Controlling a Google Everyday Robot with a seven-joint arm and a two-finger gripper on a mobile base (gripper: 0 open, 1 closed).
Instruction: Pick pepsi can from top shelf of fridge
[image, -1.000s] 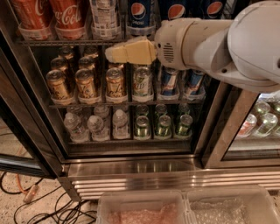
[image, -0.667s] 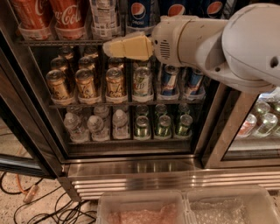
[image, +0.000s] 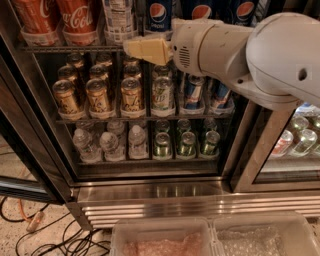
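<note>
1. We see the gripper (image: 145, 48), pale and wedge-shaped, reaching leftward from the white arm (image: 250, 55) at the height of the top shelf (image: 65, 48); it hangs across the shelf's front rail, near the middle of the rail; whether it is apart or together we cannot tell, and it holds nothing that we can see.
2. The pepsi can (image: 159, 14) stands upright on the top shelf just above the gripper; two more Pepsi cans (image: 202, 10) stand to its right, partly hidden by the arm; whether the gripper touches any can we cannot tell.
3. Toward the left edge of the same shelf stand two red Coca-Cola cans (image: 77, 17); a pale printed can (image: 119, 17) stands between them and the pepsi can.
4. On the middle rack of the fridge (image: 150, 200) we count rows of golden cans (image: 97, 95) on the left, a green-and-silver can (image: 162, 92) at the centre, and blue-and-silver cans (image: 192, 92) on the right, under the arm.
5. The lowest rack carries water bottles (image: 110, 142) on the left and green cans (image: 186, 142) on the right.
6. Below the ribbed steel base lie dark cables (image: 50, 240) on the floor at the left; two clear bins (image: 160, 235) sit along the bottom edge.
</note>
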